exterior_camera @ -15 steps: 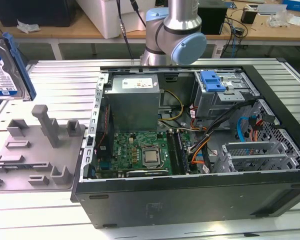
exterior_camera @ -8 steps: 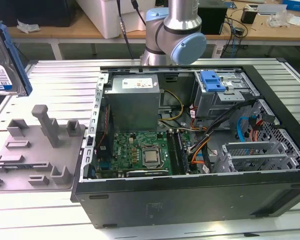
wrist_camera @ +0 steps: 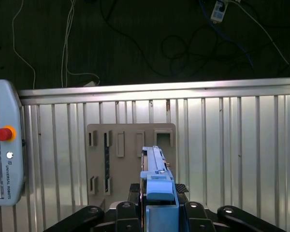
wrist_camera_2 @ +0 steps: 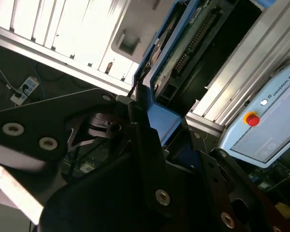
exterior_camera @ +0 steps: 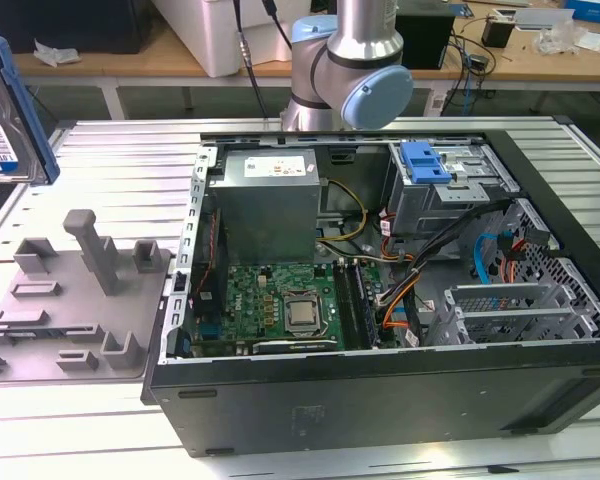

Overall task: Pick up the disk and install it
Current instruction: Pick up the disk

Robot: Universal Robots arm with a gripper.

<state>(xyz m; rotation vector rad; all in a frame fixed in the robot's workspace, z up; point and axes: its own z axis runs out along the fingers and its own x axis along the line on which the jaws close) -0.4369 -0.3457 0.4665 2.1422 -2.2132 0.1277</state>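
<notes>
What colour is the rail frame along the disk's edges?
Blue; the disk shows it best in the first wrist view.

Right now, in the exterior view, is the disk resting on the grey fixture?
No, the disk is raised in the air, apart from the grey fixture.

Exterior view looks down on the open computer case point(exterior_camera: 380, 400); both wrist views sit close behind my pincer point(wrist_camera: 157, 193), sharing the disk point(wrist_camera: 153, 162).

Even overhead light fills the exterior view; the table point(exterior_camera: 110, 160) glares white at its near edge, and the case point(exterior_camera: 380, 400) interior sits in soft shadow. In the first wrist view the floor point(wrist_camera: 135, 38) is dark, and the gripper point(wrist_camera: 158, 192) is nearly black against the bright table.
</notes>
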